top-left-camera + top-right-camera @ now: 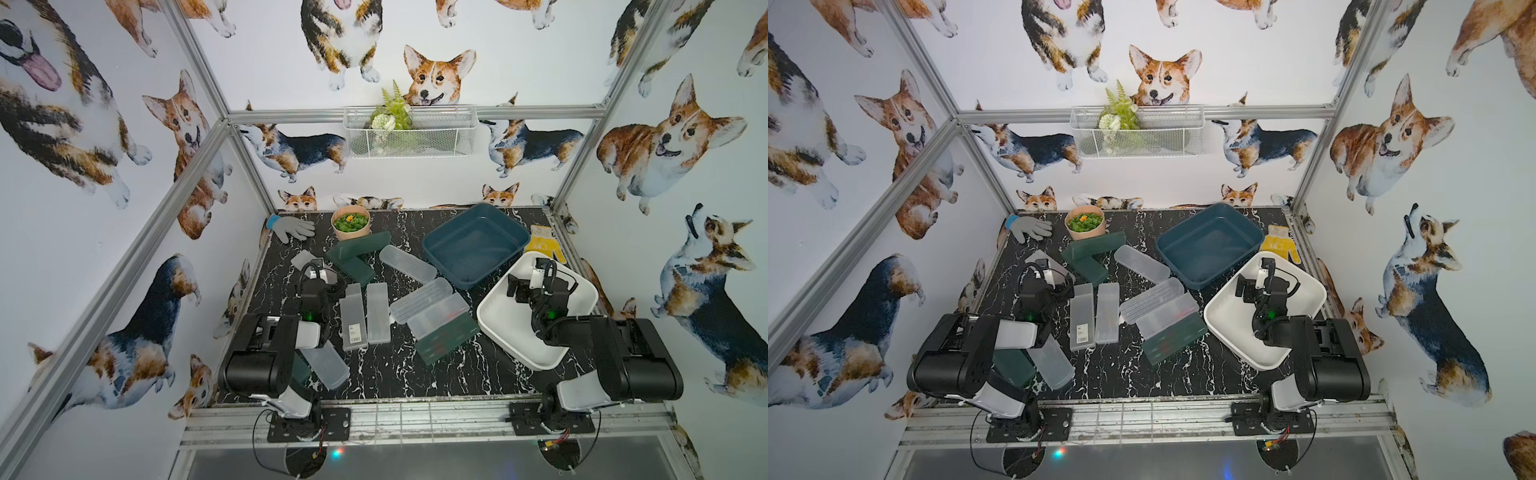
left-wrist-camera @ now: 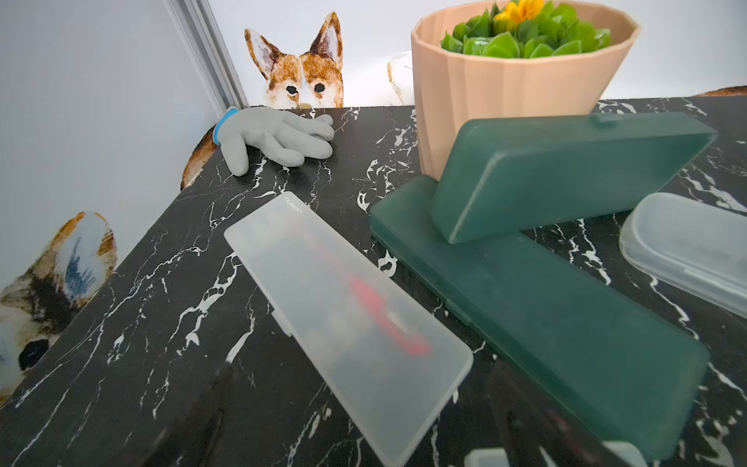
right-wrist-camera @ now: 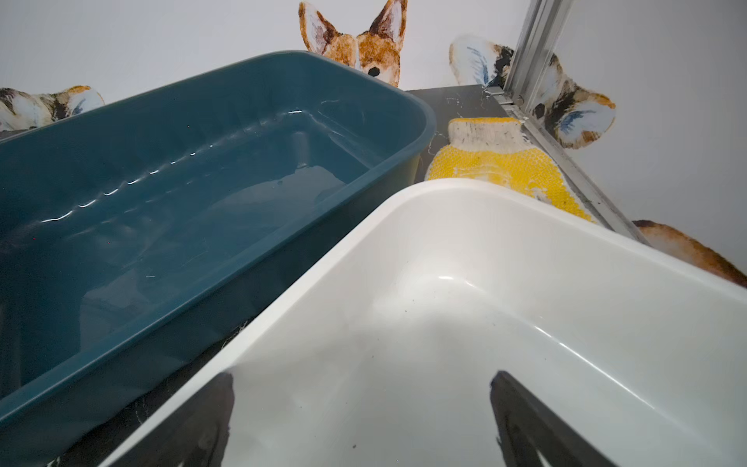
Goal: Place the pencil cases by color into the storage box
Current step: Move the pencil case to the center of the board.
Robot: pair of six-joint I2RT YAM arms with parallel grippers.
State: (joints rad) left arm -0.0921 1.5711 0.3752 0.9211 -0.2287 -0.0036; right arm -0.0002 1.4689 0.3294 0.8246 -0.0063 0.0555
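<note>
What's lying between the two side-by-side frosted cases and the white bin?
Three pencil cases piled together: a frosted case, a second frosted case against it, and a dark green case under that. Both top views show them.

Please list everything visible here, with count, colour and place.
Frosted pencil cases: seven seen, translucent white, scattered on the table.
Green pencil cases: four, dark green, among them; two beside the pot.
Blue storage box: one, far right, empty.
White storage box: one, near right, empty.
Grey glove: one, far left corner.
Yellow glove: one, far right edge.
Pot: one, peach, green plants, far side.
Wire basket: one, white, back rail.
Left arm: black, jaws open above a frosted case.
Right arm: black, jaws open above the white storage box.
</note>
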